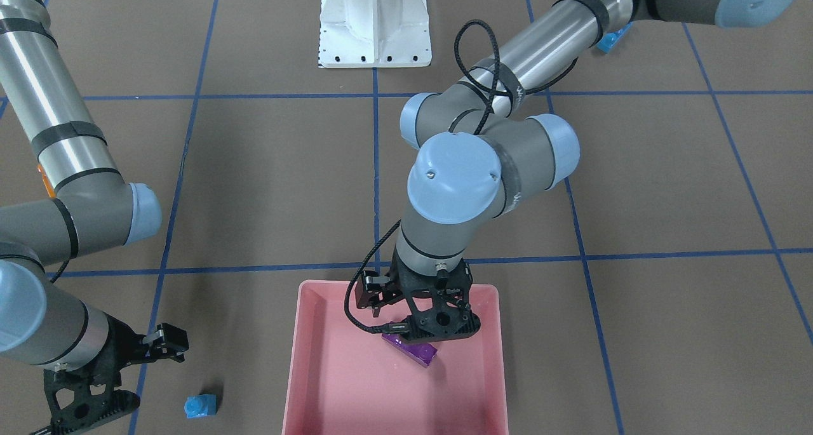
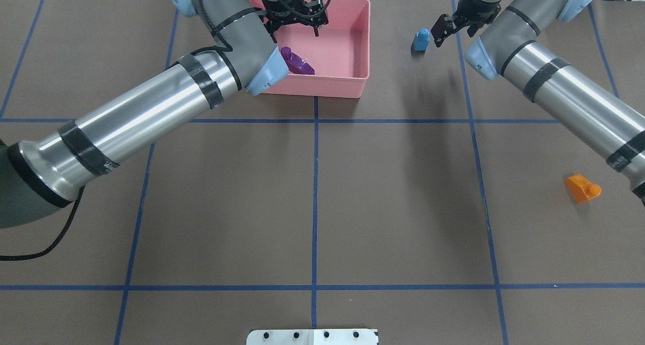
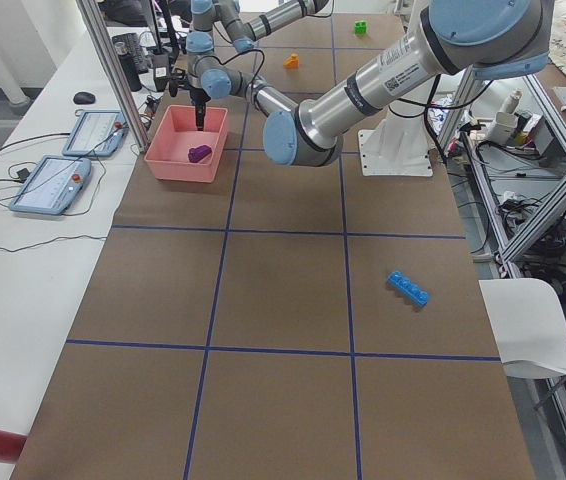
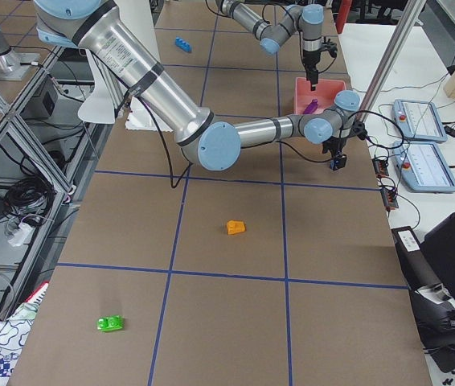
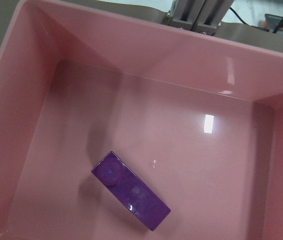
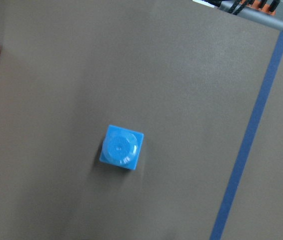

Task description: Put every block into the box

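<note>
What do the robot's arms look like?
The left arm and right arm are shiny silver tubes with grey joints, light blue round caps and black tape bands. The left claw and right claw are black. A black cable loops along the left arm.

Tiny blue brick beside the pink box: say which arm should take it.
Right. The right gripper hovers just beside the tiny blue brick; the left gripper is over the box, above the purple brick.
</note>
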`<state>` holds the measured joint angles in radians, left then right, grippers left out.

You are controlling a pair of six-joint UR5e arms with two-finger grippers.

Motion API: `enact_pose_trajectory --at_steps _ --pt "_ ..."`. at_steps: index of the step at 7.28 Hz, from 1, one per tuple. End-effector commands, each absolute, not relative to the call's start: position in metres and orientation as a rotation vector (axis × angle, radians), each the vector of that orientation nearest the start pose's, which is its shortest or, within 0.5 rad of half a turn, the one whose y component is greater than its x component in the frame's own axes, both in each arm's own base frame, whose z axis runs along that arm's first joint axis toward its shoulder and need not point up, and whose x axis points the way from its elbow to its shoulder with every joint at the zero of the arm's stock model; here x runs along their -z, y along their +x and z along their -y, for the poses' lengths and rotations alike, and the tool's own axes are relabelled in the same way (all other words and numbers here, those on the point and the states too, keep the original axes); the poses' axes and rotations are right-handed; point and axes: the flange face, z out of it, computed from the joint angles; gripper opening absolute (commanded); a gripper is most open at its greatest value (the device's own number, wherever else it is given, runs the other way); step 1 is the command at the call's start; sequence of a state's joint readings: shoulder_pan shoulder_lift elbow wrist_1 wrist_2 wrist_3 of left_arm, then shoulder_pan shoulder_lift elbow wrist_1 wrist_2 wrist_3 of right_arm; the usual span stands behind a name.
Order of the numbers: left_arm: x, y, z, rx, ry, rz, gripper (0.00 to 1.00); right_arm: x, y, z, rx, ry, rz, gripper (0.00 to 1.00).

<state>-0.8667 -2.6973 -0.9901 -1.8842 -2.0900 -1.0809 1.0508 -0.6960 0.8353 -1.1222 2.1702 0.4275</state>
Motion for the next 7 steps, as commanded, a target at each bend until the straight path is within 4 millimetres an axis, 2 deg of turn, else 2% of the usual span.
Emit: enact_pose_trajectory --at_steps 1,2,4,5,6,7 --pt "-0.171 0.421 0.698 0.01 0.16 -1.01 1.0 -0.38 -0.393 0.775 0.104 0.213 0.763 0.93" --pt "-0.196 0.388 0.703 -0.045 0.157 -1.03 1.0 -0.383 -0.409 0.77 0.051 0.222 0.757 0.94" --pt "-0.257 0.341 0.685 -0.131 0.21 -1.014 1.0 -0.408 -0.42 0.767 -0.027 0.219 0.771 0.93" --pt "-0.271 0.329 0.68 -0.139 0.218 -1.01 1.0 -0.405 -0.429 0.767 -0.031 0.248 0.748 0.93" --pt "-0.27 0.328 0.679 -0.142 0.217 -1.014 1.0 -0.398 -0.434 0.771 -0.035 0.262 0.73 0.89" --pt "-0.269 0.33 0.678 -0.145 0.217 -1.015 1.0 -0.398 -0.434 0.773 -0.041 0.271 0.718 0.81"
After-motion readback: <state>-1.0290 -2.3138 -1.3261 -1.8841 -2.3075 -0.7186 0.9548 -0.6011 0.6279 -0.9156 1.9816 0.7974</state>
